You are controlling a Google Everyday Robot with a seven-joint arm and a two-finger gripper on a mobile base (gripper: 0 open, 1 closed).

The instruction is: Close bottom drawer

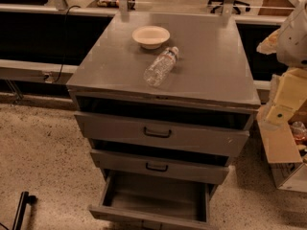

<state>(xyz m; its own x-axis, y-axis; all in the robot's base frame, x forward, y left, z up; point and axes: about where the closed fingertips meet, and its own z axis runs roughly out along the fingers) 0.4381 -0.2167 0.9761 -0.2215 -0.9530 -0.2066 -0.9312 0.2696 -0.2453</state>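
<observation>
Bottom drawer [156, 195], lower centre, open; approach step. End effector in frame, open; white shape [293, 35] right edge maybe arm. Next: push front in.

A big piece of the robot's arm [294, 38] is showing at the right edge, up high. It is looking white and smooth, with a round, puffy shape like a shell. Its lower side is looking a bit grey in the shade. The edge of the view is cutting it off. The gripper is showing; it is sitting open near the right edge.
</observation>
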